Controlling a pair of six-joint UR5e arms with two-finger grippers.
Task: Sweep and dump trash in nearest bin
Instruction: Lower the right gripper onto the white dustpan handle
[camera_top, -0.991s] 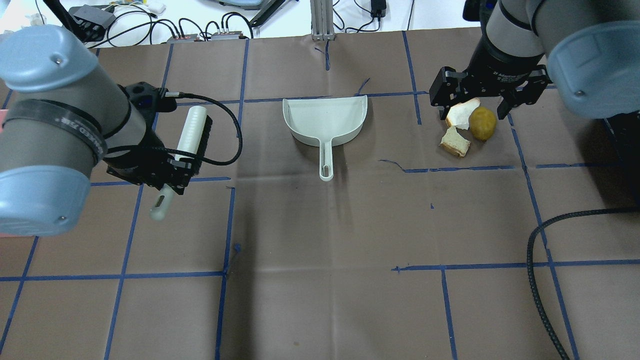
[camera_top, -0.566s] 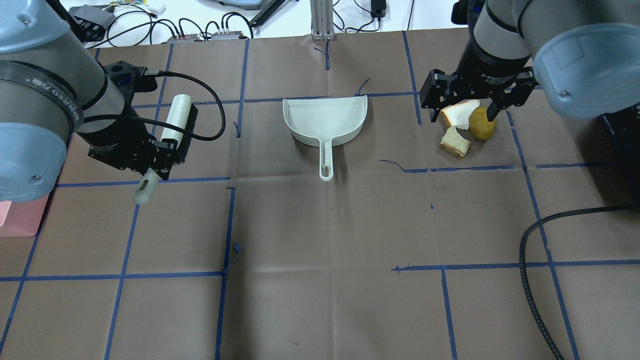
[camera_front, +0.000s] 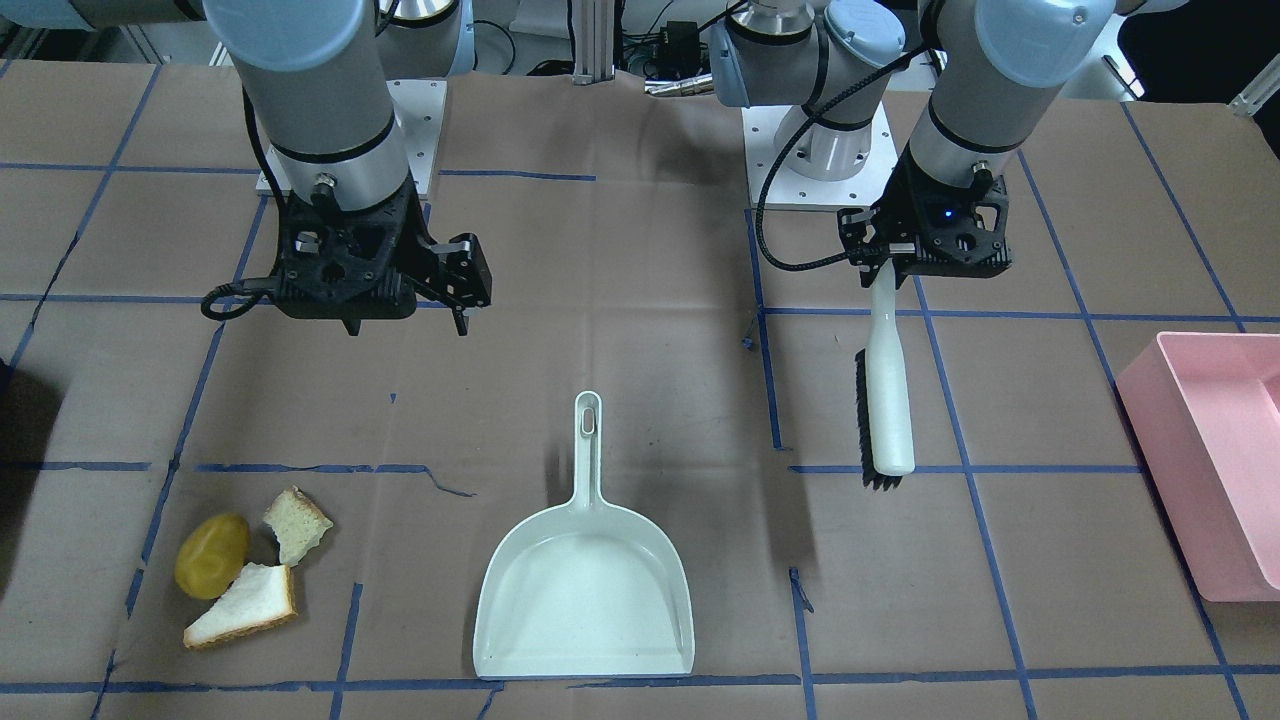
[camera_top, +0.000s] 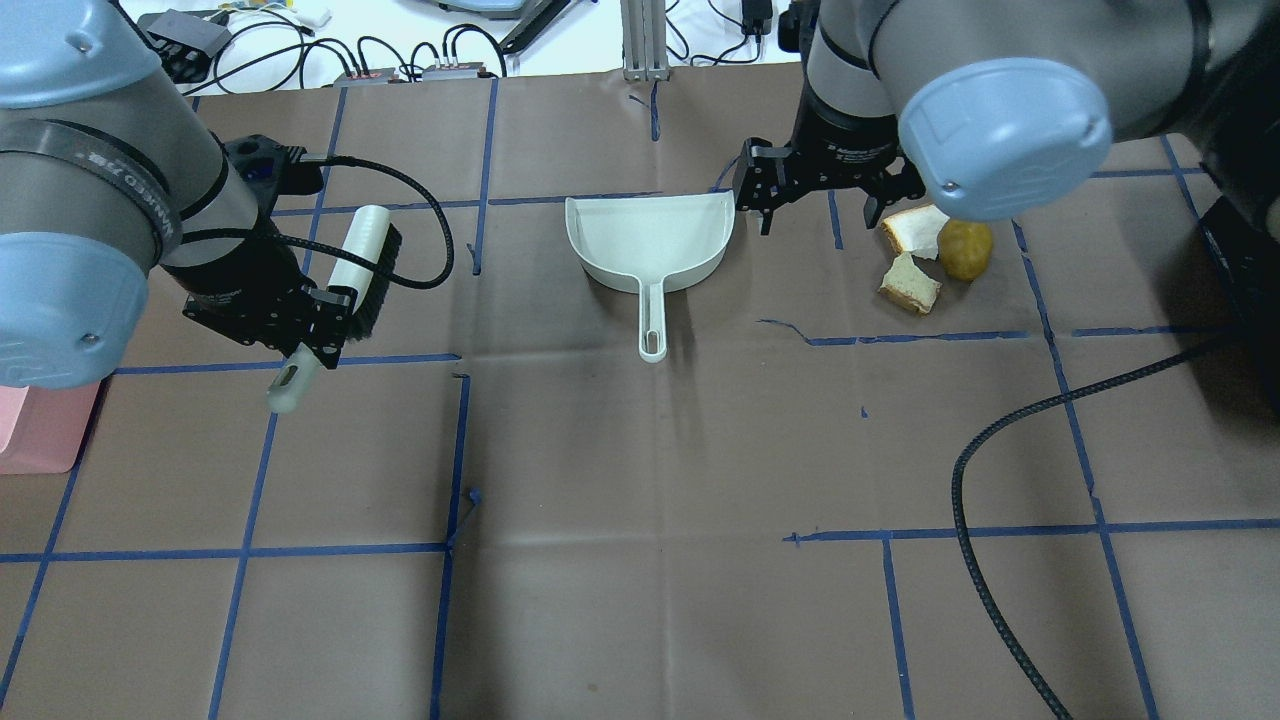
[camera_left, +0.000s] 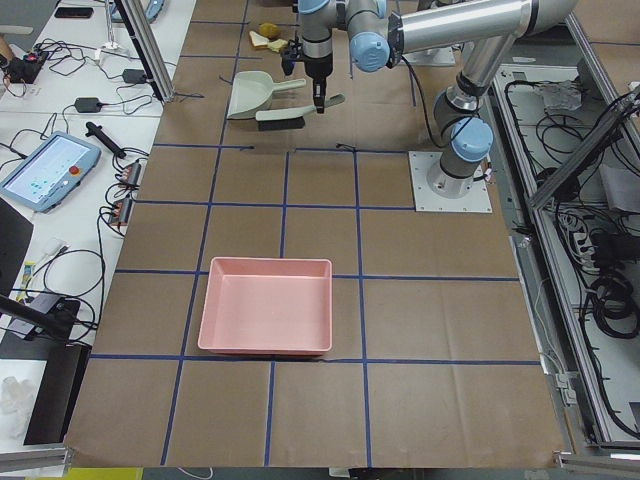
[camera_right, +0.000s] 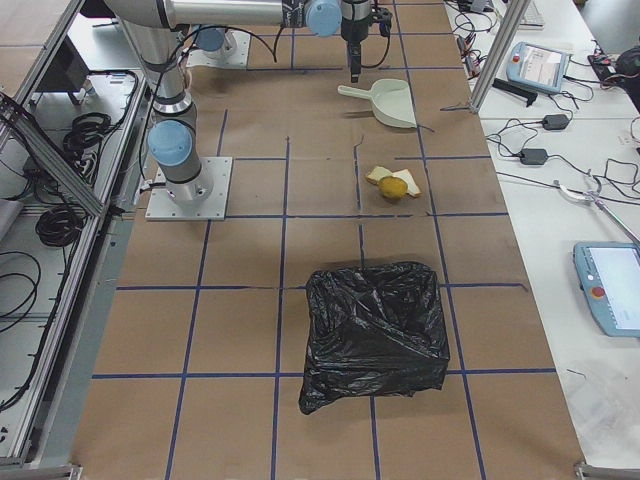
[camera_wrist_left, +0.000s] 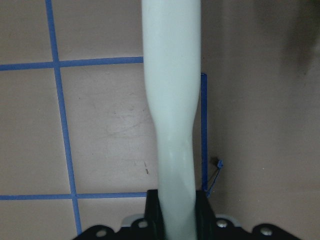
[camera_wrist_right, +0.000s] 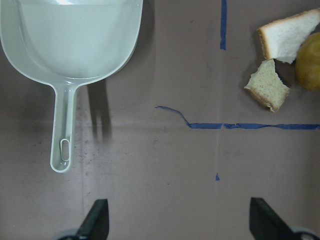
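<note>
Lying in a tight cluster on the robot's right side of the table (camera_top: 640, 560), the trash has not moved in the last second. The yellow lump (camera_top: 966, 250) touches the larger piece of bread (camera_top: 916, 228), and the smaller piece of bread (camera_top: 910, 284) sits just beside both.

What has changed is the right gripper (camera_top: 820, 212). A second ago it hung high on the robot's side of the trash. It has since slid inward and now hovers between the trash and the dustpan (camera_top: 650, 240), over bare table beside the pan's handle. Its fingers (camera_wrist_right: 97, 220) are spread wide and hold nothing. The dustpan lies flat and untouched, well apart from the trash, with its handle pointing toward the robot.

The left gripper (camera_top: 318, 330) keeps its fingers clamped on the brush (camera_top: 360, 255) by the handle and has drifted only slightly.

Nothing has been swept yet. The right arm seems to have given up on grabbing the trash directly and is probably going for the dustpan handle. The black bag bin (camera_right: 375, 335) looks closer to the trash than the pink bin (camera_front: 1200, 470).
</note>
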